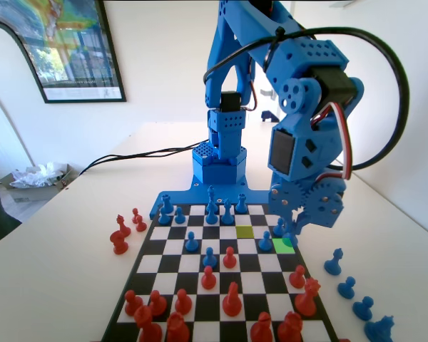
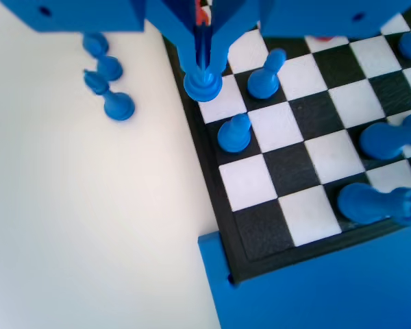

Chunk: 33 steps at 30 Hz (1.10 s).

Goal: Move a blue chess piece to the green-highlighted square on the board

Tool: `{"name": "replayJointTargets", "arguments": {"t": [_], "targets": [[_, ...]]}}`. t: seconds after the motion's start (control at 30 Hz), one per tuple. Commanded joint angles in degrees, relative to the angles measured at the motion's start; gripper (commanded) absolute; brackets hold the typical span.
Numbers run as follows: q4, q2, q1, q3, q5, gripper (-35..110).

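One blue chess piece (image 2: 203,83) sits pinched in the closed gripper (image 2: 204,68) over the green-highlighted square (image 1: 284,246) at the board (image 2: 260,240) edge; releasing crooked could topple it into neighbouring pawns.

- Plain white wall (image 1: 157,57) behind the setup.
- Black-framed colourful poster (image 1: 68,46) hangs at upper left.
- Smooth white tabletop (image 1: 57,263), brightly lit.
- Black cable (image 1: 128,155) crosses the tabletop.
- Crumpled white paper (image 1: 36,174) lies at left.
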Motion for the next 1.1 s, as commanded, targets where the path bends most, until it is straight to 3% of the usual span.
{"name": "replayJointTargets", "arguments": {"t": [0.0,0.7,1.07], "targets": [[-1.49,2.20,-1.23,2.37,-1.41,1],[-2.90,2.20,1.49,1.67,-3.08,1],[-3.52,2.90,2.02,1.76,-2.02,15]]}}
